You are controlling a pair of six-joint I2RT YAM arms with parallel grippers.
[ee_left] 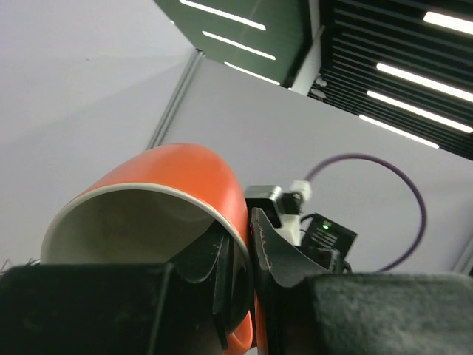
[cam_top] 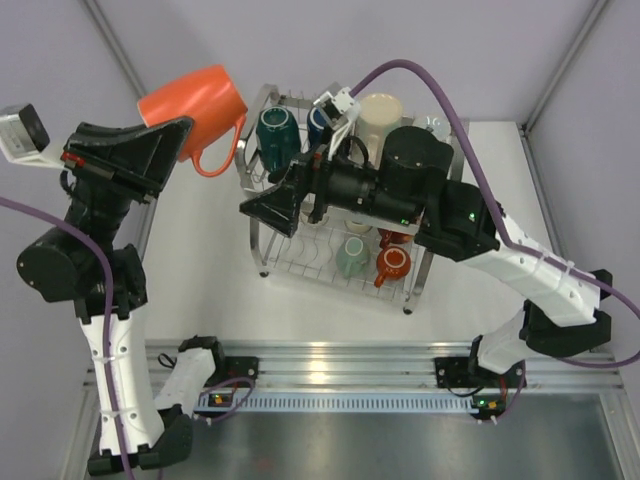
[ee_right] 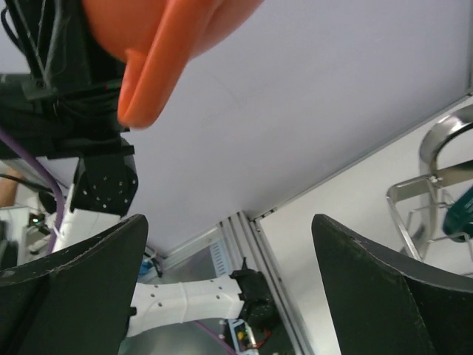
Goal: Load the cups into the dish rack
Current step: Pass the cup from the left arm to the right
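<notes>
Centrally on the white table [cam_top: 200,270] stands the two-tier wire dish rack [cam_top: 290,265], the biggest thing in the top view. The right arm [cam_top: 520,260] reaches over it from the right and hides much of its middle.

The left arm [cam_top: 110,340] rises on the left side and holds an orange mug [cam_top: 195,100] in the air, just left of the rack's far left corner and clear of the table. The mug lies tilted, its loop handle [cam_top: 215,160] pointing toward the rack. In the left wrist view, the left gripper [ee_left: 244,248] pinches the mug's wall near the rim, one finger inside the cream interior and one outside.

The right gripper [ee_right: 229,222] points left past the rack's left edge. Its two dark fingers [ee_right: 74,288] are spread wide with nothing between them. In its wrist view the orange handle hangs above them, apart from both.

Several cups already sit in the rack. At the far end are a teal cup [cam_top: 274,132], a navy cup [cam_top: 320,122] partly hidden by the arm, a cream cup [cam_top: 380,112] and a pale cup [cam_top: 435,125] at the far right corner. Nearer the arm bases, a mint cup [cam_top: 350,258] sits beside a red cup [cam_top: 392,265]. A second red cup [cam_top: 395,238] shows only in part beneath the arm.
</notes>
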